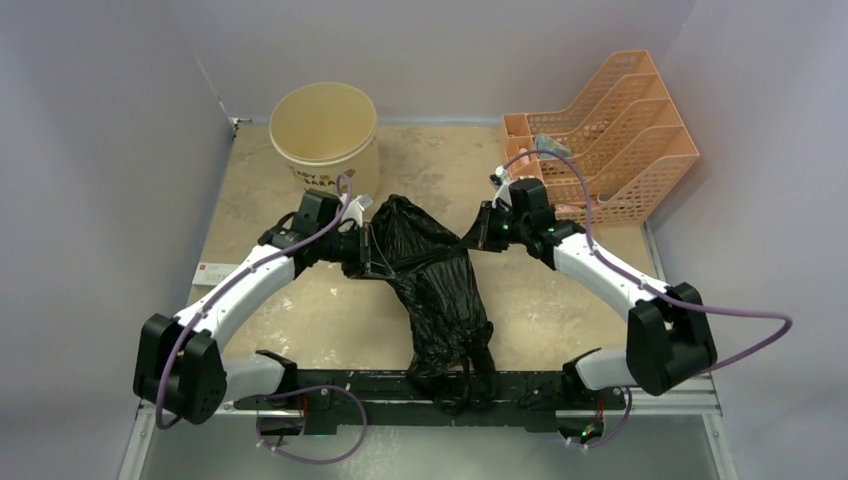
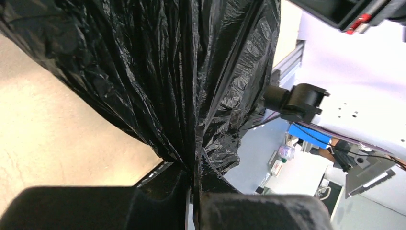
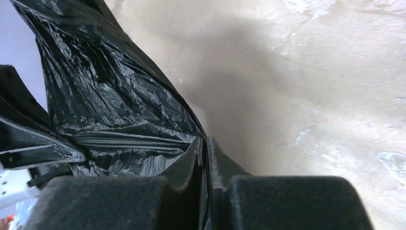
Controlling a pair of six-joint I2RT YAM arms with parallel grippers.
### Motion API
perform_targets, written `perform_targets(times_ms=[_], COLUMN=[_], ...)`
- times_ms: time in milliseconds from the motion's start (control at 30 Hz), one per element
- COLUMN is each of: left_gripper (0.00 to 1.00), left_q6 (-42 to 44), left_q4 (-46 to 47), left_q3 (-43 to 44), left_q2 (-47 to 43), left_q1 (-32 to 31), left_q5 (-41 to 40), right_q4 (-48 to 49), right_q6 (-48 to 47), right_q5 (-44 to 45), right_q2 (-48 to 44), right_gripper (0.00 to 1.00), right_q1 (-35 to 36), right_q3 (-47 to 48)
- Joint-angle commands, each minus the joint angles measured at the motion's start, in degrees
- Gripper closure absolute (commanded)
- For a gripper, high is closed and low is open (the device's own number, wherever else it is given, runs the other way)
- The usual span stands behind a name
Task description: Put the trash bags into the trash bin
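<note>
A glossy black trash bag [image 1: 437, 280] hangs between my two grippers over the middle of the table, and its lower end drapes over the near edge. My left gripper [image 1: 372, 247] is shut on the bag's left top edge; the film [image 2: 158, 81] is pinched between its fingers [image 2: 196, 167]. My right gripper [image 1: 472, 238] is shut on the bag's right top edge, with the film [image 3: 110, 110] clamped at the fingertips [image 3: 205, 143]. The cream-beige round trash bin [image 1: 324, 135] stands upright and open at the back left, just behind my left gripper.
An orange mesh desk organiser [image 1: 610, 135] stands at the back right, behind my right arm. The tan tabletop [image 1: 560, 300] has walls close on the left and right. A small white card [image 1: 208, 272] lies at the left edge.
</note>
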Motion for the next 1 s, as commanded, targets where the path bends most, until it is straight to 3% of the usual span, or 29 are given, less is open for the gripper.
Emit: perform_targets(times_ms=[0,67,100,167,200,267,433,567,800,967], left_gripper=[1.00,0.86,0.74,0.42,0.33,0.26,0.22,0.20,0.20,0.20], left_q6=[3.20,3.30,3.36,2.53,1.81,0.73,-3.44,-8.99,-17.56,-20.23], left_q4=[3.94,3.01,3.14,4.59,5.52,6.83,8.68,7.69,2.69,4.94], left_q3=[-0.20,-0.91,-1.73,-4.14,-5.42,-7.48,-13.04,-17.72,-22.42,-25.11], left_q2=[2.39,3.13,2.90,1.32,0.25,-2.24,-9.66,-17.27,-26.45,-29.85], left_q1=[0.31,0.31,0.31,0.31,0.31,0.31,0.31,0.31,0.40,0.40], left_q5=[-3.32,-6.04,-6.78,-7.50,-7.62,-7.45,-10.29,-16.00,-26.27,-25.10], right_q4=[0.05,-0.03,0.26,1.24,1.48,2.33,6.78,8.00,12.56,11.57], right_q6=[-5.65,-5.43,-5.30,-5.49,-5.57,-6.62,-9.77,-9.80,-9.27,-10.68], right_q5=[4.72,5.03,5.18,6.94,7.41,7.27,-6.27,-1.91,-1.63,2.05], right_q2=[-1.30,-2.88,-3.78,-5.86,-6.65,-7.83,-9.31,-7.63,-2.96,3.50], right_gripper=[0.88,0.83,0.82,0.76,0.66,0.57,0.40,0.26,0.20,0.23], right_q1=[-0.73,-0.72,-0.70,-0.74,-0.74,-0.66,0.68,8.94,17.56,22.34], right_q3=[-0.78,-2.27,-2.89,-3.51,-3.67,-3.49,-5.34,-4.88,-2.72,0.84])
